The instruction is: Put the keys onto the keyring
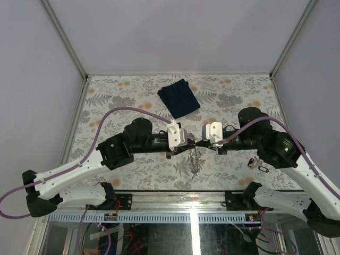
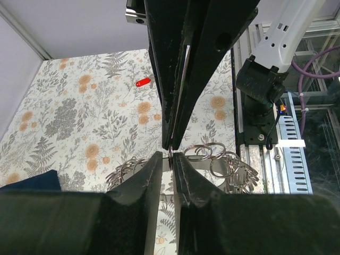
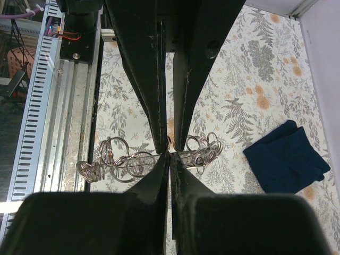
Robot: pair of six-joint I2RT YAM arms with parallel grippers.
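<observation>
My left arm [image 1: 85, 167] and right arm [image 1: 297, 162] reach in from the lower corners, meeting tip to tip at mid-frame. My right gripper [image 3: 169, 156] is pinched closed; my left gripper [image 2: 169, 158] shows a thin slit.

I see white shells and black joints on my left arm [image 1: 69, 171] and right arm [image 1: 313, 172] — purple cables [image 1: 127, 109], black fingers [image 2: 133, 196].

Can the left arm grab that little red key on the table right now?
Probably not yet. The left gripper is pinched on the keyring, nose to nose with the right gripper, so its jaws are busy. The red key lies alone on the table beyond them; after letting go, the way looks free.
</observation>
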